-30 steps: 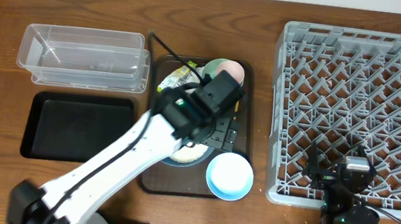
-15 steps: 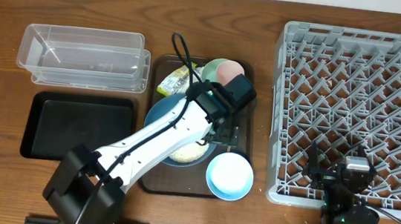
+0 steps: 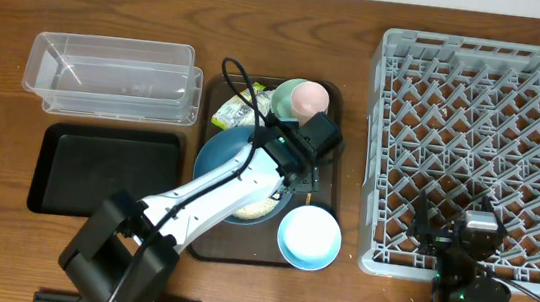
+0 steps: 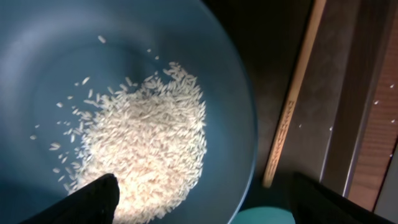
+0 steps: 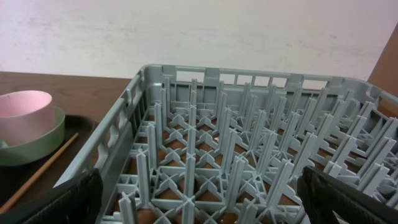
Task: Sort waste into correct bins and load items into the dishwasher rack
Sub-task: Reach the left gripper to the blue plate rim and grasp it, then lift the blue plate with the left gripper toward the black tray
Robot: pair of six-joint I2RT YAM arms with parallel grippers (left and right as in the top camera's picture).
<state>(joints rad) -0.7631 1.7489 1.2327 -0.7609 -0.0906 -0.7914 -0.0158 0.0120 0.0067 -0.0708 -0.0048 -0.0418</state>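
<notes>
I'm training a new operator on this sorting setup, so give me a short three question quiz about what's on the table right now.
1. Fill in: the pink cup sits inside the ____ bowl.
2. True or false: the rack already holds dishes.
3. Where is the rice? A. in the blue dish; B. in the rack; C. in the pink cup.

Key: 1. the green bowl; 2. false; 3. A.
</notes>
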